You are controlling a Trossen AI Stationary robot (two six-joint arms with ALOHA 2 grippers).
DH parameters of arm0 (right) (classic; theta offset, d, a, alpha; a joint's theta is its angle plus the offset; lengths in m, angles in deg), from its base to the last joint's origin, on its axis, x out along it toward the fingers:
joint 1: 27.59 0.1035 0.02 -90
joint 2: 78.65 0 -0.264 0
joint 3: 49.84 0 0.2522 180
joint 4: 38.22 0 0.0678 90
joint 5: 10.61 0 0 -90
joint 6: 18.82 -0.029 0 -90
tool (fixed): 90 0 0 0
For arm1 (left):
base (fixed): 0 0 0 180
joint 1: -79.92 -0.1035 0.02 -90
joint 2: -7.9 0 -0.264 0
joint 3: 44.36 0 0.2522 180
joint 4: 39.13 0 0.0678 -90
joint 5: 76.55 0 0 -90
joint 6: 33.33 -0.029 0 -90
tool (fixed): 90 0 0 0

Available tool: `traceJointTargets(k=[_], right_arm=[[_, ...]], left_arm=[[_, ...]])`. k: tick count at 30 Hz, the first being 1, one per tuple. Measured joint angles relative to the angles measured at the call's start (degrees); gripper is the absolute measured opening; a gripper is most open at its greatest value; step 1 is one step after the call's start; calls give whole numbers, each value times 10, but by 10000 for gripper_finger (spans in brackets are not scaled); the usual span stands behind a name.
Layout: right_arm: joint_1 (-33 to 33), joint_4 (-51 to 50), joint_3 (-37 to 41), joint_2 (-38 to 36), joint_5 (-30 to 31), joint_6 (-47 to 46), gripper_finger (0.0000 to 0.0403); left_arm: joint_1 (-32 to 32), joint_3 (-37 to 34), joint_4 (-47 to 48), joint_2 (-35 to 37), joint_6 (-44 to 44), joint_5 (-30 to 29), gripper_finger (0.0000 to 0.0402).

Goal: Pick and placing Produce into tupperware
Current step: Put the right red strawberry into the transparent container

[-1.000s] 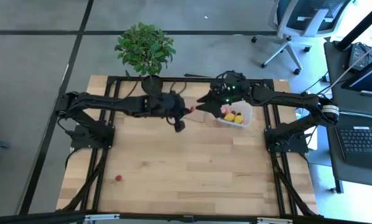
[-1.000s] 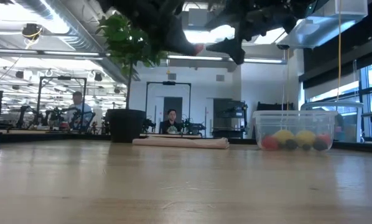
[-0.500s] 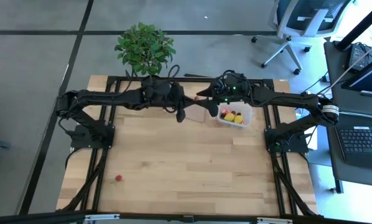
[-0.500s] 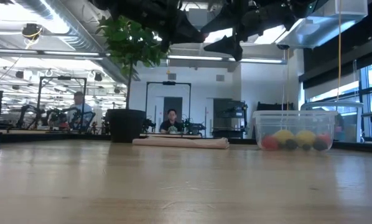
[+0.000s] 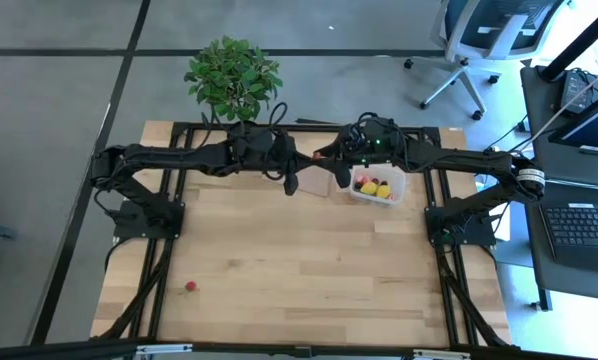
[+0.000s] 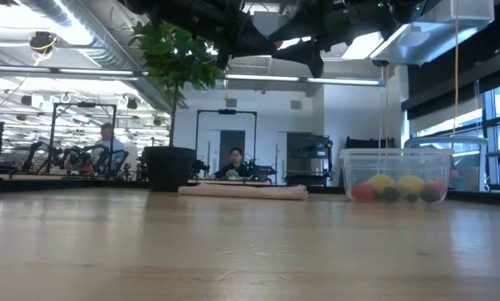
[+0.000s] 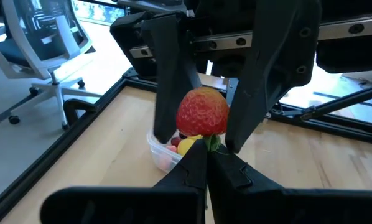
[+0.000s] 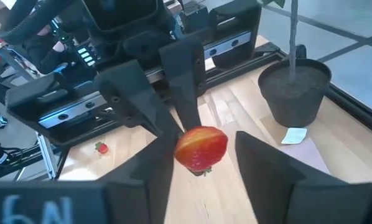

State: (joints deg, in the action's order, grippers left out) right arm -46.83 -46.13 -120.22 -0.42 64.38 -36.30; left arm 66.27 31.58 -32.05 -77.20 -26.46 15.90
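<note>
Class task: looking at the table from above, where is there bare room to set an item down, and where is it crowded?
Free: the wooden table in front of both arms, bordered by a lone red berry. Crowded: the back edge, around the potted plant, brown sheet and tupperware.

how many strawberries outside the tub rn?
2. One strawberry is held up between both pincers near the tupperware; a small one lies on the table's front left. Tub contents could hide more.

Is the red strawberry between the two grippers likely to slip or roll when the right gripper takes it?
The strawberry is rounded and bumpy, so it may slip in the narrow pinch of the left gripper. The right gripper has flat fingers on both sides, which probably hold it better. Set down, it would likely roll.
</note>
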Motion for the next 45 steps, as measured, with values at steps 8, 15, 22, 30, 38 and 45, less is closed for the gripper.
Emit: traceJointTargets(k=[8, 15, 22, 30, 38, 45], right_arm=[[0, 0, 0, 0, -5, 0, 100], [0, 1, 0, 0, -5, -3, 75], [0, 2, 0, 0, -3, -3, 71], [0, 8, 0, 0, -2, -3, 88], [0, 9, 0, 0, -3, -3, 96], [0, 11, 0, 0, -5, -2, 96]], left_arm=[[0, 0, 0, 0, -11, -2, 0], [0, 0, 1, 0, -13, -3, 0], [0, 0, 2, 0, -15, -3, 0], [0, 0, 3, 0, -22, 0, 0], [0, 0, 4, 0, -26, 6, 0], [2, 0, 1, 0, -26, 12, 0]])
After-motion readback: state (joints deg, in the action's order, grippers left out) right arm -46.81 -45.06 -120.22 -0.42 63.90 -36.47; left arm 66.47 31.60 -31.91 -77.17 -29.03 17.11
